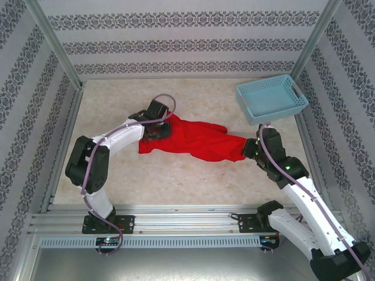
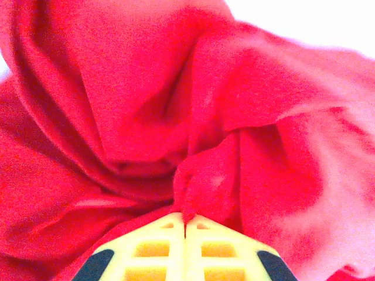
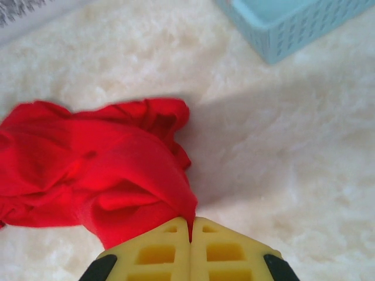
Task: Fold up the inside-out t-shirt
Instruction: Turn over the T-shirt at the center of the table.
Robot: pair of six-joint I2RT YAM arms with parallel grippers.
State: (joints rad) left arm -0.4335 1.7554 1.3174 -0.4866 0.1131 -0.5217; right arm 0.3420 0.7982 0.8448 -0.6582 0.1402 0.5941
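Fold hasn't really got going yet, as far as I can judge. The inside-out t-shirt is held between the end effectors as a crumpled, stretched-out strip. It begins just in front of the light blue basket, on the arms' side of it, and runs off to the basket's left. Nothing is laid flat, no sleeve is tucked and no clean edge is lined up, so I'd say spreading it out and all the actual folds are left to do. What does look done is the pickup. The right end effector is closed on the end of the shirt nearest the basket, with red cloth pinched right at its tips. The left end effector is closed on a little ridge of fabric at the end farthest from the basket. Hard bits: I can't pick out collar, sleeves or hem anywhere, and no seams show that would confirm it's inside out. On the left wrist camera the cloth is just bunched folds, washed out toward the upper right. From above, both sets of tips sit under their own wrists, so how much cloth each one has is anyone's guess.
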